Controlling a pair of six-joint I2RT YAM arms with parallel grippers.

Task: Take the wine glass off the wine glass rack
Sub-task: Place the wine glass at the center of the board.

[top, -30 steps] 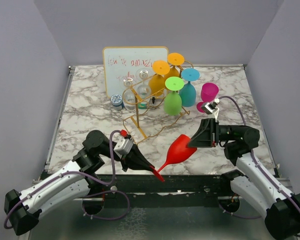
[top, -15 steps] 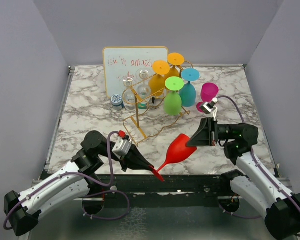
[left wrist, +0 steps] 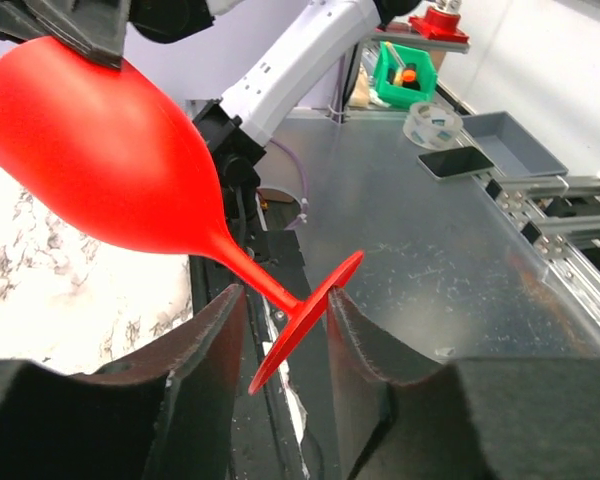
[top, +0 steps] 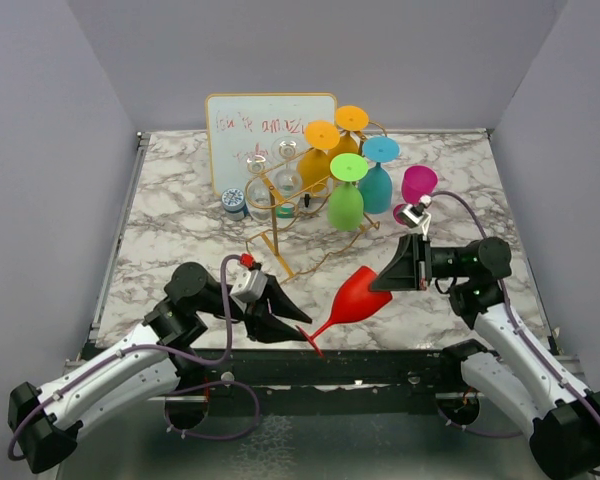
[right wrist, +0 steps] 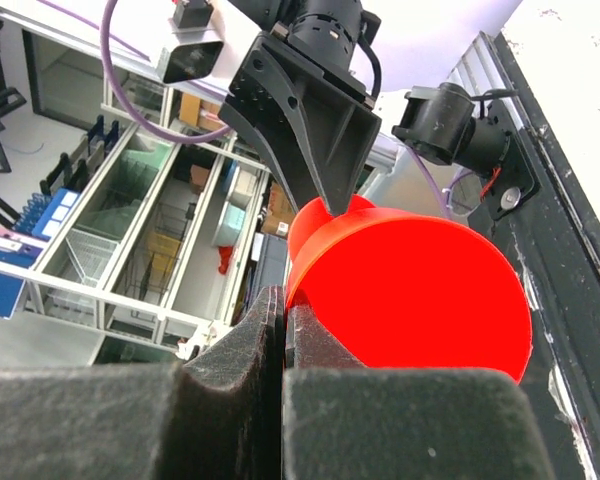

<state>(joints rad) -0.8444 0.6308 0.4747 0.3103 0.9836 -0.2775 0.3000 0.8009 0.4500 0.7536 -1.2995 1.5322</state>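
Though vague overhead, left claw [left wrist: 284, 305] agape

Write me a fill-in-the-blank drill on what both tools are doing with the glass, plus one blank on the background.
1. The right tool is shut on the rim of the ___ wine glass.
2. The left tool is ___, with its fingers on either side of the glass's foot.
3. Behind the wine glass rack stands a small ___ covered in red scribbles.

Missing words: red; open; whiteboard.
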